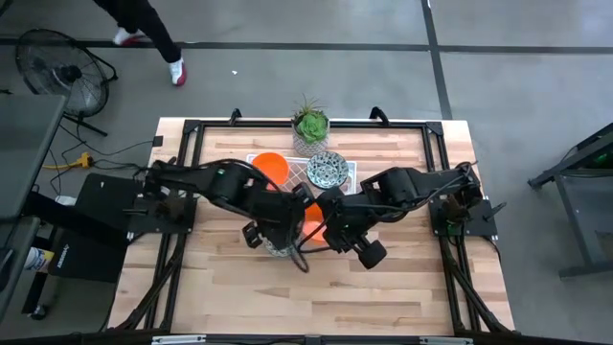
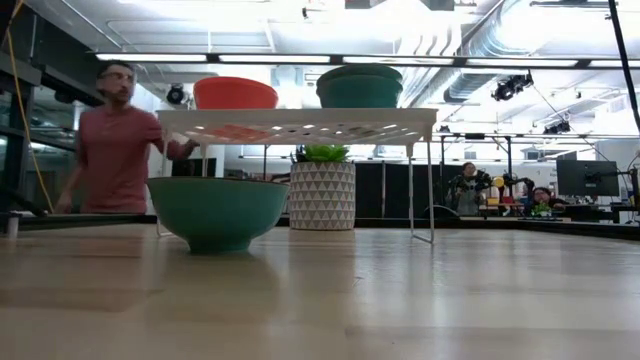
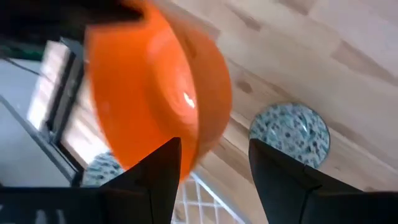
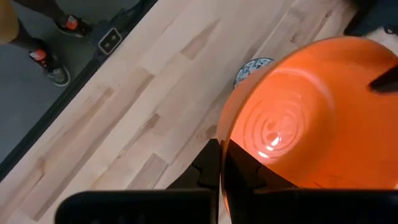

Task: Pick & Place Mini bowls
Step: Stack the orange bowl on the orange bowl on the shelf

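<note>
Open workshop, grey floor; a person walks past beyond the pale wood counter (image 1: 383,287). At its far side a white wire rack (image 2: 300,125) carries an orange bowl (image 1: 271,165) and a speckled bowl (image 1: 327,170), a potted plant (image 1: 310,125) behind. Both arms meet mid-counter. Right hand (image 4: 222,163) is clamped on the rim of an orange mini bowl (image 4: 298,118), held tilted above the wood. Left hand (image 3: 214,165) has fingers apart, straddling the same bowl's opposite rim, seemingly to receive it. Another speckled bowl (image 3: 290,132) sits on the counter below. The bowl looks light, stiff and glossy, likely slippery; a thin rim pinch suits it best.
</note>
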{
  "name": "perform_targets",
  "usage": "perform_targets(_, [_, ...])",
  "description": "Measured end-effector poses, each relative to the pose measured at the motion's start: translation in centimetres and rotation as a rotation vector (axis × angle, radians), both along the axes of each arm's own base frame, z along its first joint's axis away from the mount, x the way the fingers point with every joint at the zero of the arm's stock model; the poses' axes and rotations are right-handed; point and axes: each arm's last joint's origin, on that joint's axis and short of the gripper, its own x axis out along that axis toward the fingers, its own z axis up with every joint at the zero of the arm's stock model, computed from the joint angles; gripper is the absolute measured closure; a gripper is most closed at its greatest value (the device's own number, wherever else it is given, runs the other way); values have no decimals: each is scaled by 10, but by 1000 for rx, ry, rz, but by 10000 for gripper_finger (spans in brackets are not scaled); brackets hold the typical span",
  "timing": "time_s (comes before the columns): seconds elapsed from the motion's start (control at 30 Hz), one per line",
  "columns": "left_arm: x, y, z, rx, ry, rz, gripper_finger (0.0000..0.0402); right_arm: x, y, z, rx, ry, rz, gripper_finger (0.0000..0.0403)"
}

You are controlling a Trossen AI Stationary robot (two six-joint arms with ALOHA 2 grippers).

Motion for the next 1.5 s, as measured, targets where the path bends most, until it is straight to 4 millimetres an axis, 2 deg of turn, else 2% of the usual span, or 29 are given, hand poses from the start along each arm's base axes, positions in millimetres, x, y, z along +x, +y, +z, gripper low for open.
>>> perform_targets(0.13, [14,0,-12,29,33,-25,218,-4,5,1,-1,5,19,403])
perform_targets(0.33, [14,-3,-11,37,20,-79,228,-9,6,6,3,-10,23,403])
perform_targets(0.8, [17,-4,-8,70,-21,-142,312,-16,7,17,49,-65,69,403])
perform_targets(1.0, [16,-5,-11,60,6,-207,389,-17,7,18,50,-72,74,402])
perform_targets(1.17, [17,-6,-12,35,8,-202,396,-17,9,19,41,-82,66,401])
perform_targets(1.33, [17,-6,-12,17,9,-179,398,-17,8,20,43,-89,44,378])
perform_targets(1.5, [18,-6,-11,8,-4,-159,400,-16,8,21,53,-100,8,329])
